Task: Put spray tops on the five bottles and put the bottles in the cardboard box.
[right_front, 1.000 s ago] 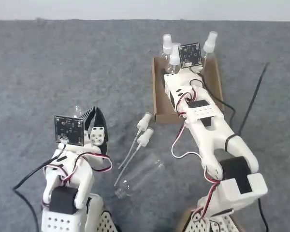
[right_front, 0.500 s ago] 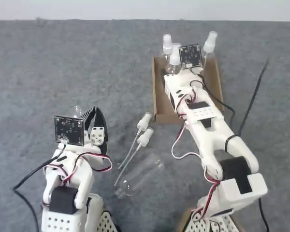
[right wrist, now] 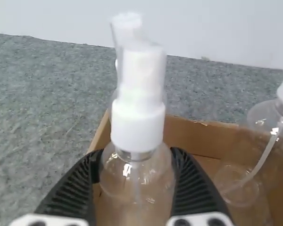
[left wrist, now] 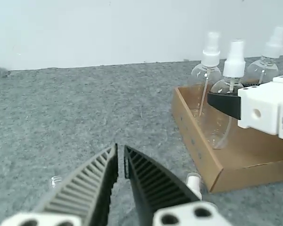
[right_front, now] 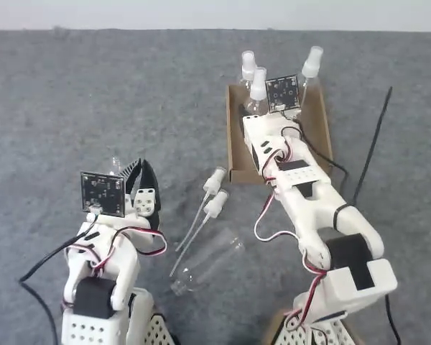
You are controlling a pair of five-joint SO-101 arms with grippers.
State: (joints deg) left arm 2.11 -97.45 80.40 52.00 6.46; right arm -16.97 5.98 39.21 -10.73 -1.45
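Grey carpet-ish mat point(right_front: 93, 93) on the table and a plain white wall point(left wrist: 85, 28) behind, nothing fancy.

Not much has changed over the last second. The right arm has pulled its wrist back a touch and swung slightly, so the capped bottle point(right wrist: 132, 188) it carries has shifted a hair inside the cardboard box point(right_front: 232, 144). The left arm hasn't budged. My read is that it's settling bottle three into place next to the two capped ones point(right_front: 248, 63) point(right_front: 312, 63) already at the far end of the box. That'd make three down, two to go.

The right wrist view shows the right gripper point(right wrist: 136, 162) clamped on that bottle, a finger on each side of the round body. From the high view you can't see that, because the wrist board sits over the claw. The left wrist view shows it side-on, with the bottle upright and low in the box, though I can't tell if its base is touching the floor.

The left gripper point(left wrist: 120, 149) has its jaws nearly together with just a sliver between them, holding nothing.

The high view shows what's left: two loose spray tops point(right_front: 215, 178) point(right_front: 217, 203) just outside the box, and a bare bottle point(right_front: 210, 260) lying on its side near them. There's also a small clear thing point(right_front: 115, 164) just past the left claw. Could be bottle five, can't tell.
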